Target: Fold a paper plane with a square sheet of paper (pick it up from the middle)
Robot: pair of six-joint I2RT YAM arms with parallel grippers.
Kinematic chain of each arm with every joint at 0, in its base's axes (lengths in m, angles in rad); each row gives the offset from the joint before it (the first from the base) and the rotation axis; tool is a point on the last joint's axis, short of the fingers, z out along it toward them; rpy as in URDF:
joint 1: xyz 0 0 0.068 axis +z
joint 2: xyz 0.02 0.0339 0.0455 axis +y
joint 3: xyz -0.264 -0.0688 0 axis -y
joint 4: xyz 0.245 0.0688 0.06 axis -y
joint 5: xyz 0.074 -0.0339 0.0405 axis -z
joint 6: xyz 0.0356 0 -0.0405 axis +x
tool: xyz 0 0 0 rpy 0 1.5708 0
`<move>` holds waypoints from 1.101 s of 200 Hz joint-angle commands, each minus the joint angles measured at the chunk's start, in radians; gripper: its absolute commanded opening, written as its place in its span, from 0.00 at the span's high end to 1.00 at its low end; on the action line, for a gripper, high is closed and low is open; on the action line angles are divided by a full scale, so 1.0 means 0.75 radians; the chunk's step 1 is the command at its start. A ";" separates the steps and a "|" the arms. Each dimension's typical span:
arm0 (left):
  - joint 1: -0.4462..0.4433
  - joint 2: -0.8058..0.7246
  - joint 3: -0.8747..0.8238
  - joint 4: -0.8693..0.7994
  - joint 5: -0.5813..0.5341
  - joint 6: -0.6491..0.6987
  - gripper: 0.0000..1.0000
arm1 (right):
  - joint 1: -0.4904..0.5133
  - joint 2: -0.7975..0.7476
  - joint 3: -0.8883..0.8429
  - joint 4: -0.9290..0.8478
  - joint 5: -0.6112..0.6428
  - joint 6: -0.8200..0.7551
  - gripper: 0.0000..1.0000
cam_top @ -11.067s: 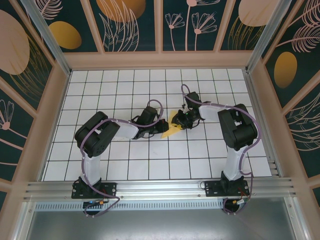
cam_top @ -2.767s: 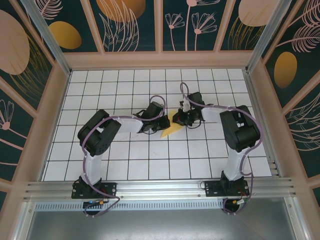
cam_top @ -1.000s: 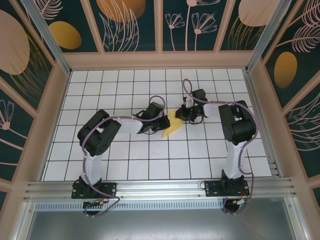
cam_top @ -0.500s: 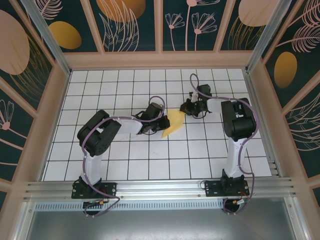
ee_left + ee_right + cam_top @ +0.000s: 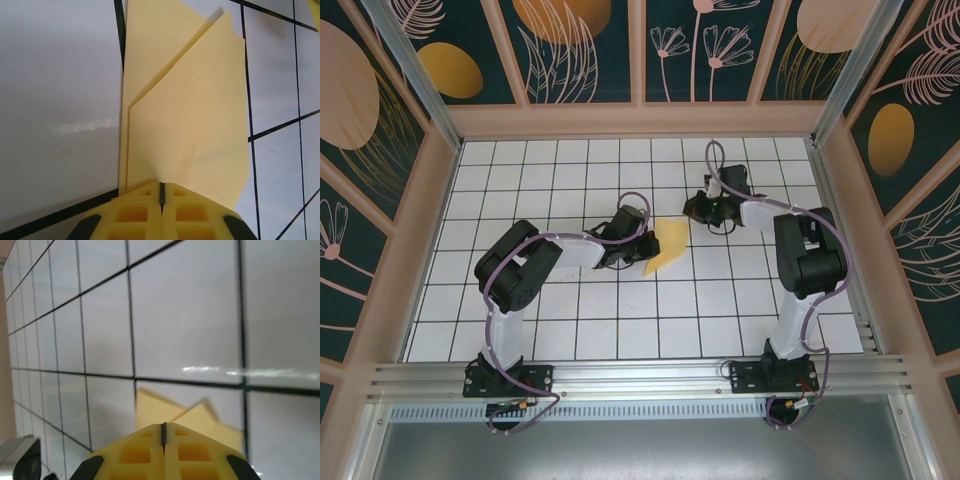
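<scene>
The square sheet of paper [image 5: 667, 245] is yellow and folded into overlapping flaps, and it lies flat on the white grid table near the middle. My left gripper [image 5: 642, 246] is shut, its tips resting on the paper's left edge. In the left wrist view the paper [image 5: 190, 115] runs under the shut left gripper [image 5: 161, 187], with one flap lying diagonally over another. My right gripper [image 5: 694, 209] is shut with nothing in it and hangs just behind and to the right of the sheet. The right wrist view shows the paper [image 5: 160, 407] beyond the shut right gripper [image 5: 163, 427].
The table [image 5: 620, 310] is a white surface with black grid lines. Wooden-framed walls [image 5: 640, 118] with orange ovals close it in at the back and sides. A metal rail [image 5: 640, 378] carrying the arm bases runs along the near edge.
Over the last second my right gripper drew back from the paper toward the back right. The left gripper stayed in place on the sheet, which lies flat.
</scene>
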 commanded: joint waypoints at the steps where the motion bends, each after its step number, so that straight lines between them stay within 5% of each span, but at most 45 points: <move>1: 0.011 0.061 -0.047 -0.263 -0.049 0.024 1.00 | 0.069 -0.025 -0.072 0.027 -0.060 0.037 0.96; 97: 0.010 -0.003 0.037 -0.248 -0.008 0.056 1.00 | 0.126 0.131 -0.091 -0.006 -0.072 0.031 0.96; 163: 0.080 -0.242 -0.057 -0.155 -0.006 0.021 0.91 | 0.128 0.187 -0.067 -0.150 0.069 0.011 0.96; 220: 0.091 -0.249 -0.094 -0.015 0.112 -0.001 0.89 | 0.150 0.188 -0.049 -0.238 0.196 -0.015 0.96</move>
